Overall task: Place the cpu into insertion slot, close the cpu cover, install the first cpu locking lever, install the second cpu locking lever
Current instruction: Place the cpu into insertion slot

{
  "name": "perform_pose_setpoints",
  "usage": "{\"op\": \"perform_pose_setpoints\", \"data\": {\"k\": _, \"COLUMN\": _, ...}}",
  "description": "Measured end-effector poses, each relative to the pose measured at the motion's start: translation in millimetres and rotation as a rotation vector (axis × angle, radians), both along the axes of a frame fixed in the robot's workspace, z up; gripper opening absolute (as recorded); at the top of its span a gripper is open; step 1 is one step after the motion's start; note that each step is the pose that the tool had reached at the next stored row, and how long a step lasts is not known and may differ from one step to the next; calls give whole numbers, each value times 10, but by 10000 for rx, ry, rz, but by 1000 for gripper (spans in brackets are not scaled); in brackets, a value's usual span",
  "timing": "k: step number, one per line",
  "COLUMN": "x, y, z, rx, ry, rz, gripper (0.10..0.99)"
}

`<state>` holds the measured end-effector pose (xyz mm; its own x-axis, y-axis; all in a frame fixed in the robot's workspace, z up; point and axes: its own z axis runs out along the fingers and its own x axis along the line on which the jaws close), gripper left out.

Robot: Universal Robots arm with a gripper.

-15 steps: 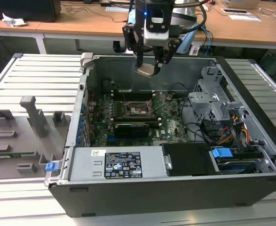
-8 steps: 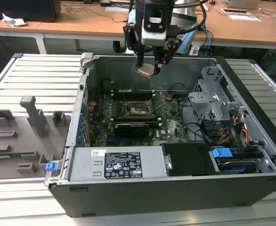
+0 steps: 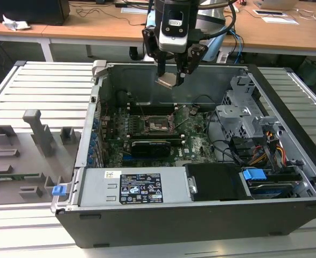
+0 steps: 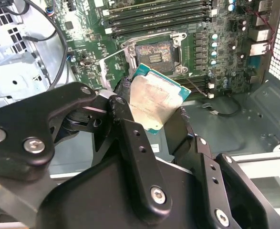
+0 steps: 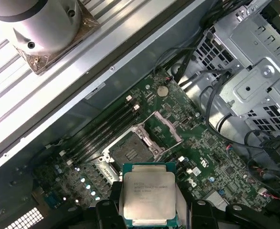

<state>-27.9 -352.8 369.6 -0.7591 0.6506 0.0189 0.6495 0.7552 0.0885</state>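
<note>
My gripper (image 3: 169, 77) hangs above the open computer case and is shut on the cpu (image 3: 167, 81), a small pale metal square held tilted between the fingers. In both wrist views the cpu (image 4: 154, 101) (image 5: 148, 194) sits in the black fingers (image 4: 124, 112), clear of the board. Below it on the green motherboard (image 3: 195, 141) lies the insertion slot (image 3: 159, 125) (image 4: 154, 54) (image 5: 129, 153), dark and bare. The cpu cover (image 5: 166, 127) (image 4: 110, 70) stands swung open at the slot's side.
Black memory sticks (image 4: 154, 12) run along one side of the slot. A grey drive cage (image 3: 245, 115) with cables (image 3: 265, 148) fills the exterior view's right of the case, and the power supply (image 3: 139, 188) sits at the front. A grey fixture plate (image 3: 23, 156) lies outside the case.
</note>
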Motion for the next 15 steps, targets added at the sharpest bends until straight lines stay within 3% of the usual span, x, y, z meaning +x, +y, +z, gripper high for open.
{"op": "perform_pose_setpoints", "data": {"k": 15, "x": 0, "y": 0, "z": 0, "rx": 0, "ry": 0, "rz": -608, "gripper": 525}}
